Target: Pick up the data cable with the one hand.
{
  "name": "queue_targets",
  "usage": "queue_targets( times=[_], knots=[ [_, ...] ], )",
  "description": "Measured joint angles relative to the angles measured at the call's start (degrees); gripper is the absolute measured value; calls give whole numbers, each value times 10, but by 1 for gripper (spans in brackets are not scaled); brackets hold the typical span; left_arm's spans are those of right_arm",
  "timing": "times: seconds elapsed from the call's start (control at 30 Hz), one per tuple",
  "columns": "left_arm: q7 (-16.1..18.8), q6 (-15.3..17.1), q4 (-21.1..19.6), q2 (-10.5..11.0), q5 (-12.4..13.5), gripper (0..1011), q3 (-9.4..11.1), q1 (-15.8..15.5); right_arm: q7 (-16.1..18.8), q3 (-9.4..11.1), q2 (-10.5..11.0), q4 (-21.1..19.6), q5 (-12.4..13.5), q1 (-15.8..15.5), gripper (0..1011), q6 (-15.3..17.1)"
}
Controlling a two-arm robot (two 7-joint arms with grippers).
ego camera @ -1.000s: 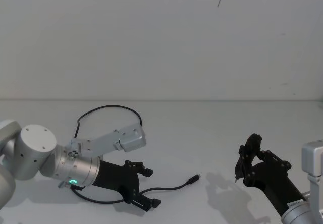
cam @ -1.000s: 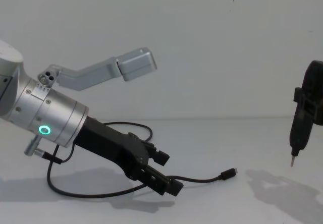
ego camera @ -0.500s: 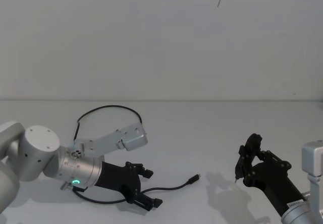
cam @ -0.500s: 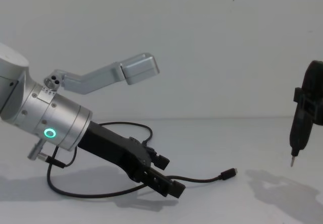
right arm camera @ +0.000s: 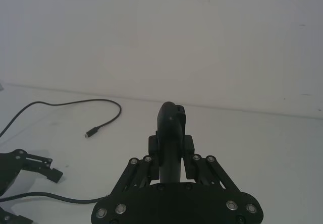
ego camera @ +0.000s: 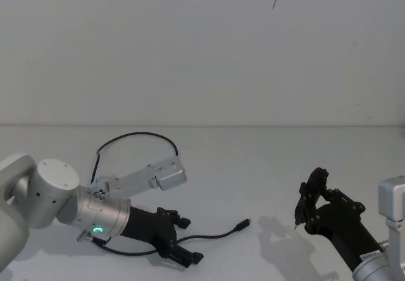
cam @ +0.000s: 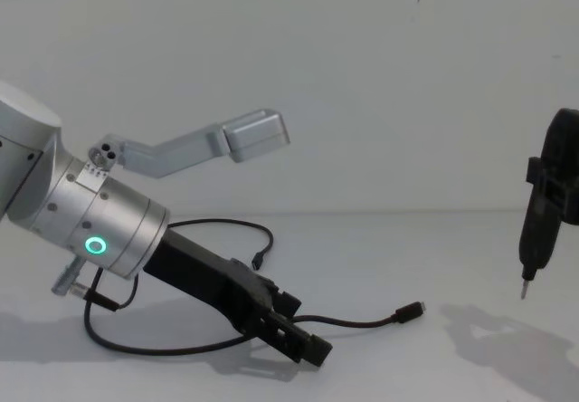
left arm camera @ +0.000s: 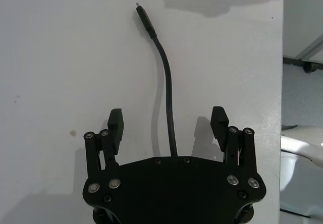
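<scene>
One data cable (left arm camera: 170, 108) — white table (ego camera: 253, 167), white wall (ego camera: 190, 53)

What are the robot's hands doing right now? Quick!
Left hand: open, one finger on each side of the data cable, not gripping.
Right hand: shut on a black tool.
</scene>
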Motion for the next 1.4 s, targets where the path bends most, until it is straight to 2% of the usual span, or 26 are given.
queue_targets(
  times=[0.17, 0.6, 1.4],
  knots=[
    [0, 6, 3, -1, -1, 955, 2, -1, 0, 0, 0, 0, 0, 0, 263, 0],
    [1, 15, 6, -3, -3, 583, 6, -3, 0, 0, 0, 0, 0, 0, 263, 0],
    [1, 18, 8, -4, -4, 414, 7, -4, 0, 0, 0, 0, 0, 0, 263, 0]
  ],
)
